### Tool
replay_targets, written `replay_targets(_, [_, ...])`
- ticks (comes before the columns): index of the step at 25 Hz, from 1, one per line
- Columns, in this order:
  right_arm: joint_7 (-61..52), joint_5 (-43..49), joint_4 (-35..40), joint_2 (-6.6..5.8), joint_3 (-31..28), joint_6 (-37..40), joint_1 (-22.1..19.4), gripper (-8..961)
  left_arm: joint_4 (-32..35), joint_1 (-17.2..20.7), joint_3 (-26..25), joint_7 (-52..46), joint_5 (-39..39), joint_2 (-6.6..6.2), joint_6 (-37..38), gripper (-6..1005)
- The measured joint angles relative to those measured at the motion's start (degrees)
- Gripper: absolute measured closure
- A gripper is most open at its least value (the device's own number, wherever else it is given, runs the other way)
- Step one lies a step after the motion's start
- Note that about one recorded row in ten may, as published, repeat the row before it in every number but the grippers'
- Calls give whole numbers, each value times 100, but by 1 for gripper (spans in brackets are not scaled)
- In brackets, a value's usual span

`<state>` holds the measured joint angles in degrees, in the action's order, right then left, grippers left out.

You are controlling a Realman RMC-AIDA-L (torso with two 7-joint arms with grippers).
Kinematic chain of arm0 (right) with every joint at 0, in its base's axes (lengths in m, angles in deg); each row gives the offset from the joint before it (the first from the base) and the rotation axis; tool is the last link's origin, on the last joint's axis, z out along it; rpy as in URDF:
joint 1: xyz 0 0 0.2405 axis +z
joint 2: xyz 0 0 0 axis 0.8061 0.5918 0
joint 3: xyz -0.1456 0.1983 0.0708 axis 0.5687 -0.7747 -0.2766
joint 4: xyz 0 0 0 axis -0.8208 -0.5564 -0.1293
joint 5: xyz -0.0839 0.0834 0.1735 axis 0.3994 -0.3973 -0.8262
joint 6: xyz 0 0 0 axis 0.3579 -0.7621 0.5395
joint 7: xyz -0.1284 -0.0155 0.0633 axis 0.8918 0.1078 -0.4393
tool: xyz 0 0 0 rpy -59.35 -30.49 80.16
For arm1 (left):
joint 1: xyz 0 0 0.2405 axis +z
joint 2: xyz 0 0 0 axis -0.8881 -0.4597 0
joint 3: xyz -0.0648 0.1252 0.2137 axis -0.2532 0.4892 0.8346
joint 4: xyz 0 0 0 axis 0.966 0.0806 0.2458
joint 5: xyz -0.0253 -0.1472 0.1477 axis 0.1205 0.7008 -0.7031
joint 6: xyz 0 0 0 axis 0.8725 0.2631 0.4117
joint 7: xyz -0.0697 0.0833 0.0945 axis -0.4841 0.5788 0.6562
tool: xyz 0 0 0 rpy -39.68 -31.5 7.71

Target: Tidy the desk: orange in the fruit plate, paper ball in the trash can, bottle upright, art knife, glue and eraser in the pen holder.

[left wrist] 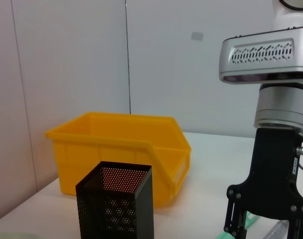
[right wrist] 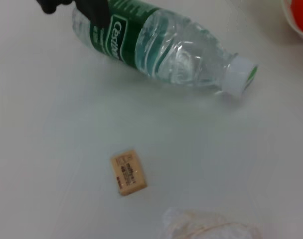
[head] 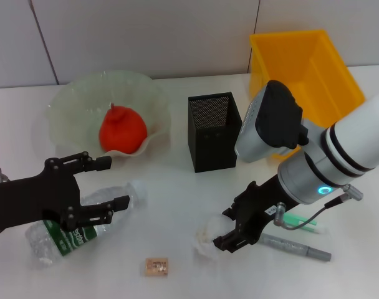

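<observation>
The orange (head: 121, 129) lies in the translucent fruit plate (head: 65, 99). On its side on the table is the clear bottle (head: 65, 233) (right wrist: 161, 45) with a green label, its cap towards the pen holder. My left gripper (head: 108, 185) is open just over it, one finger (head: 111, 208) above the bottle's shoulder. My right gripper has closed on the crumpled paper ball (head: 206, 240) (right wrist: 211, 228). The small tan eraser (head: 155, 266) (right wrist: 127, 172) sits near the front edge. Green glue (head: 302, 223) and the grey art knife (head: 298, 249) rest under the right arm.
The black mesh pen holder (head: 213, 131) (left wrist: 115, 204) stands mid-table. Behind it at the right is the yellow bin (head: 308, 68) (left wrist: 121, 149). A white wall runs along the table's far edge.
</observation>
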<state>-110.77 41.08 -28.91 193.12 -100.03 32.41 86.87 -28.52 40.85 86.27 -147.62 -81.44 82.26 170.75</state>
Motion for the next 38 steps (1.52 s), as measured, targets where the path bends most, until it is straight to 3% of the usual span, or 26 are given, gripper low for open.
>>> replay_targets(7, [-119,230,-665,-16,-317,115,-353,359,-5,-7,-8,4,0,57,-23,194])
replay_targets(13, [-191,470,-1628,-29,-1393,433,-732,359,-5,-3,15,35,0,118,-30,194])
replay_targets(21, [62,617,-2160,-31,-2448,353,-695,359,-8,-110,37,65,-127,235,-29,194])
replay_targets(30, [175,767,-2235,-19,-2806,-406,-728,360,-249,-167,45,167,-115,286,-43,194])
replay_targets(38, [182,973,-1513,-56,-2879,-1227,-606,360,-391,-200,53,207,-105,297,-84,194])
